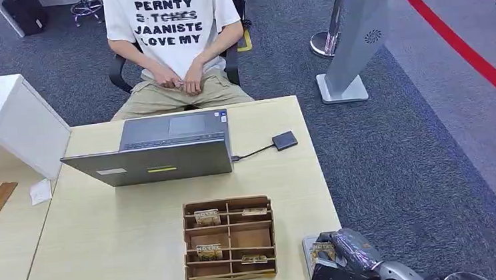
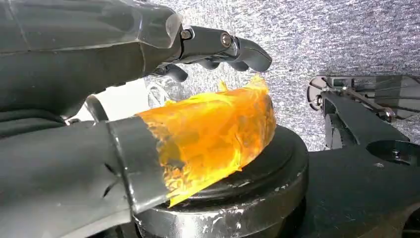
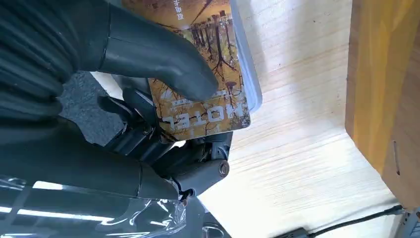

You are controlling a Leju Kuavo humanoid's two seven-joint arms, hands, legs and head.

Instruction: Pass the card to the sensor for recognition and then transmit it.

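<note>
A pale wooden surface (image 1: 106, 238) stood on grey carpet, a red line running down the upper right of the head frame; at the lower right of that frame the card (image 1: 321, 250), brown and printed with trees and the word HOTEL, lay over a small grey tray (image 1: 307, 245) at the surface's edge, pinched by the right robot hand (image 1: 348, 259); in the right wrist view the thumb (image 3: 163, 59) pressed on the card's face with darker fingers (image 3: 198, 168) beneath it. Just left of the card stood a wooden compartment box (image 1: 229, 239) holding several similar cards; above it, at centre frame, an open laptop (image 1: 166, 150) had its cable running to a small dark sensor (image 1: 285, 140) on the right; a seated person in a white printed shirt (image 1: 169, 26) faced it at the top. The left robot hand (image 2: 198, 84) showed in its wrist view, its thumb wrapped in orange tape, fingers curled in on nothing.
</note>
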